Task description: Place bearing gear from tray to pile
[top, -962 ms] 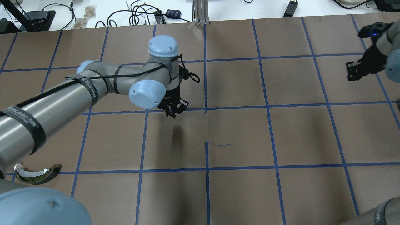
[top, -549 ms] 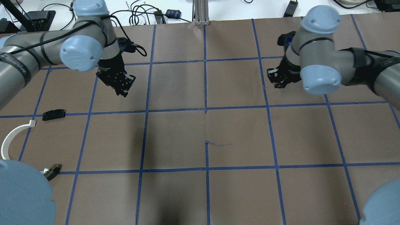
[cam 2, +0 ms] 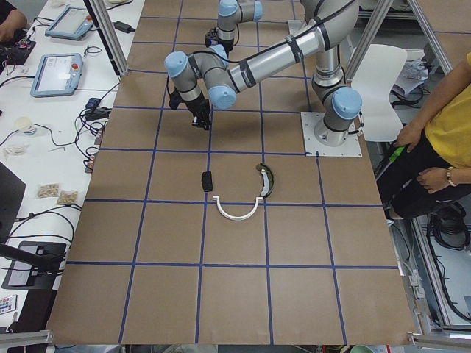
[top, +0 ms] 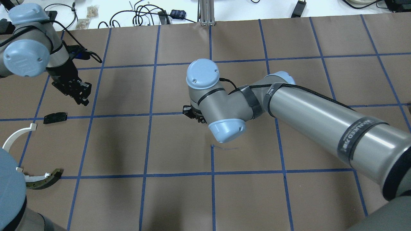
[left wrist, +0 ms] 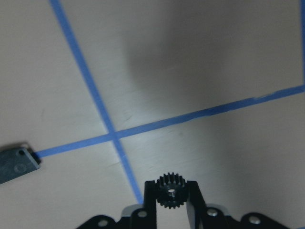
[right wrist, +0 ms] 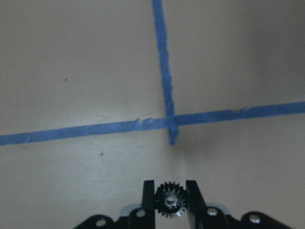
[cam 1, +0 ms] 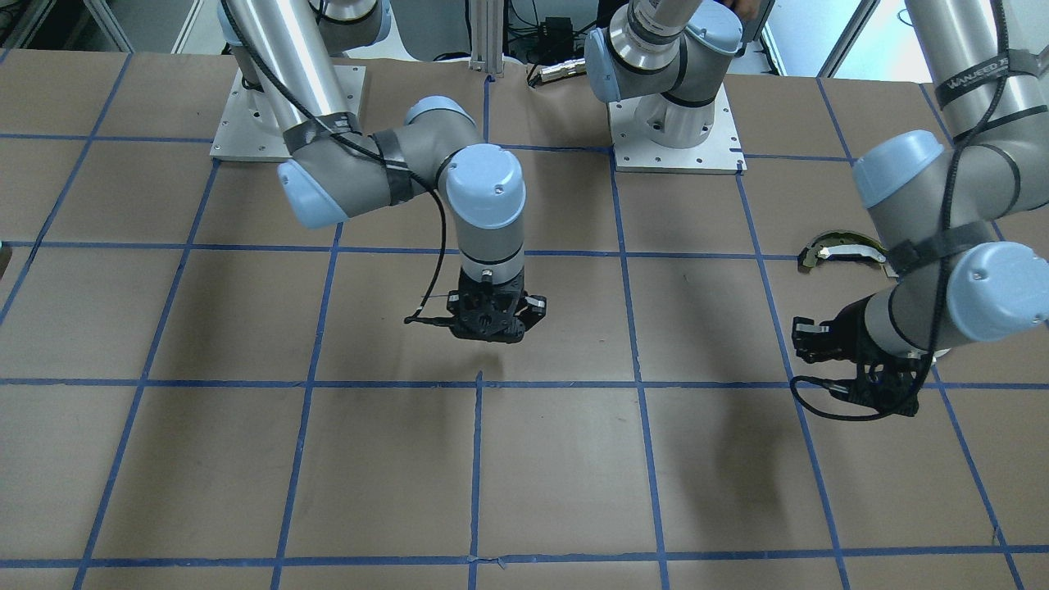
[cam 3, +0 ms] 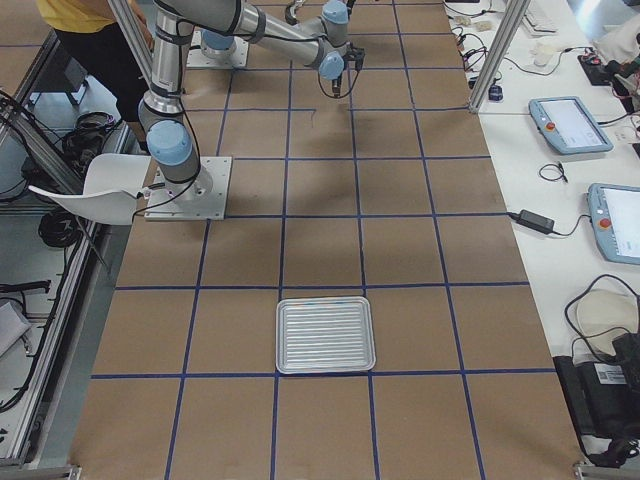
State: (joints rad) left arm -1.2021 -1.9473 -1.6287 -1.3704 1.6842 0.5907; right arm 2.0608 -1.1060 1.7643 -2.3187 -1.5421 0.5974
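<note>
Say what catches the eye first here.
A small black gear sits pinched in the left fingers, another in the right fingers above the table's middle. A white arc, black plate and curved piece lie at its left end. A ribbed metal tray sits toward its right end.

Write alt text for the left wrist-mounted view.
The left gripper holds a small black toothed gear between its two fingers at the bottom of the frame. Beyond it lies the brown paper table, where two blue tape lines cross, and the end of a small flat plate pokes in at the left edge.
</note>
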